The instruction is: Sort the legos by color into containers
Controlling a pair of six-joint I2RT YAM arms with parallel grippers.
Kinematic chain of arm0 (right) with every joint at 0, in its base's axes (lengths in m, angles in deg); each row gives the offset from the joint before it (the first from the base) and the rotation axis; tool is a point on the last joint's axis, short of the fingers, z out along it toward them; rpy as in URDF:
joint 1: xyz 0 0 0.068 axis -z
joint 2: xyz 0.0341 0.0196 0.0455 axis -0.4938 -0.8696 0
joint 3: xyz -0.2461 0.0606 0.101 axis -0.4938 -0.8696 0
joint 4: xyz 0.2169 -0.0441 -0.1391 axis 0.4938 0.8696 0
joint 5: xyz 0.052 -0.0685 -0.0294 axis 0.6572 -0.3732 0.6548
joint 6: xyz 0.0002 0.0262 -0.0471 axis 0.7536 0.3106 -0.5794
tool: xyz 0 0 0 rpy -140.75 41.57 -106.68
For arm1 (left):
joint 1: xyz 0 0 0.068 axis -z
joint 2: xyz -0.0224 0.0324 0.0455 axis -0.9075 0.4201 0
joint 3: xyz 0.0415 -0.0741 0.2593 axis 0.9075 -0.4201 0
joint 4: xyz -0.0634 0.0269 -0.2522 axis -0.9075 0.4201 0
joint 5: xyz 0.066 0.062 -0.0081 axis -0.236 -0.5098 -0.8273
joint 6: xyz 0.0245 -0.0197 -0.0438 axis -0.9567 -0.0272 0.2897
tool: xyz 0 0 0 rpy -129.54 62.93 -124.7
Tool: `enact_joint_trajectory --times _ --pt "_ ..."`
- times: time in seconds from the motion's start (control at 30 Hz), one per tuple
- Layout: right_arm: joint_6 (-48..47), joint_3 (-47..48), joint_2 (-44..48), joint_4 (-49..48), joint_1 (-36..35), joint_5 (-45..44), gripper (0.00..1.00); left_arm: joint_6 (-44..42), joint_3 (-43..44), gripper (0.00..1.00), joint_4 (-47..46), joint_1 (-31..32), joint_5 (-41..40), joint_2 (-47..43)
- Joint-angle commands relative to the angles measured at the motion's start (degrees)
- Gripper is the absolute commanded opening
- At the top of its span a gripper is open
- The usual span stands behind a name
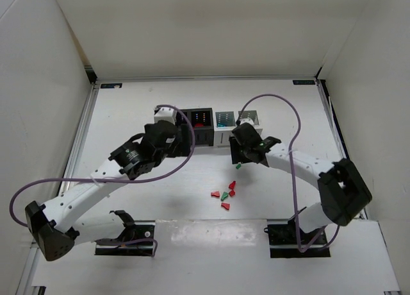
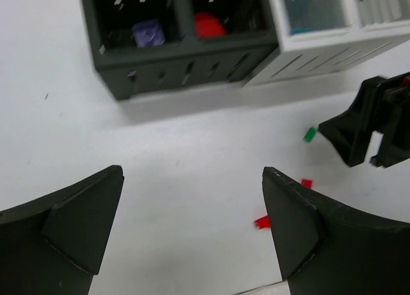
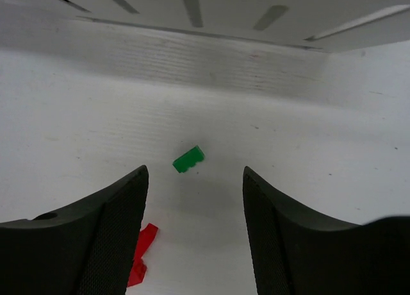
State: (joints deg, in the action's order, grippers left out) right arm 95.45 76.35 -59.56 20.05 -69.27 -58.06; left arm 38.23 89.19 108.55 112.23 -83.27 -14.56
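Observation:
The containers are four joined bins at the back: two black [image 1: 202, 123] and two white [image 1: 225, 122]. In the left wrist view the black bins [image 2: 186, 64] hold a purple lego [image 2: 148, 33] and a red lego [image 2: 208, 25], and a white bin [image 2: 320, 42] shows teal inside. One green lego [image 3: 188, 159] lies just ahead of my open, empty right gripper [image 3: 195, 174], with red legos [image 3: 145, 238] by its left finger. It also shows in the top view [image 1: 236, 165]. Several red and green legos [image 1: 225, 195] lie mid-table. My left gripper [image 2: 192, 211] is open and empty above bare table.
The white bin's slotted front [image 3: 192, 25] fills the top of the right wrist view. The right gripper [image 2: 371, 125] shows in the left wrist view, near two red legos [image 2: 306, 183]. White walls enclose the table [image 1: 128, 115]. Purple cables loop over both arms.

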Motion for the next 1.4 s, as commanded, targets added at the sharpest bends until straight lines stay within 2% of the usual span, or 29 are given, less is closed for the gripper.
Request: enact_joint_trajectory --times 0.0,0.2,0.43,0.5,0.77,0.97,1.1,1.23,1.3,1.37 --pt "-1.1 0.4 -4.1 -5.7 -0.9 -1.4 0.64 6.6 -3.3 1.0 6.3 0.2 -3.9 -2.7" --pt "-2.0 1.1 -10.6 -7.4 -2.9 -3.4 0.58 8.6 -4.2 1.0 8.0 0.4 -5.6 -4.1" --pt "-1.9 0.8 -11.9 -7.7 -2.6 -3.2 0.54 8.2 -1.1 1.0 10.9 0.6 -7.6 -1.9" --pt "-2.2 0.4 -11.9 -7.7 -2.2 -2.2 0.46 8.3 -0.6 1.0 11.4 0.6 -8.3 -1.7" --pt "-1.6 -1.6 -10.7 -5.9 -2.2 -2.5 0.45 9.1 0.2 1.0 13.6 0.8 -9.0 -2.2" --pt "-2.0 -3.0 -9.4 -5.3 -1.6 2.3 0.45 9.7 0.0 1.0 14.7 1.1 -9.3 -2.3" --pt "-2.0 -3.4 -9.1 -4.6 -2.2 2.5 0.44 9.7 0.9 1.0 15.2 1.2 -9.5 -1.9" --pt "-2.3 -3.7 -9.3 -4.3 -1.8 3.5 0.32 9.9 1.3 1.0 15.4 1.4 -9.9 -0.9" --pt "-2.3 -3.7 -9.0 -4.1 -2.2 3.5 0.32 10.2 1.6 1.0 15.8 1.8 -10.0 -0.7" --pt "-2.5 -3.9 -8.6 -3.5 -2.6 3.3 0.39 10.3 2.2 1.0 16.0 2.1 -10.1 -0.7"
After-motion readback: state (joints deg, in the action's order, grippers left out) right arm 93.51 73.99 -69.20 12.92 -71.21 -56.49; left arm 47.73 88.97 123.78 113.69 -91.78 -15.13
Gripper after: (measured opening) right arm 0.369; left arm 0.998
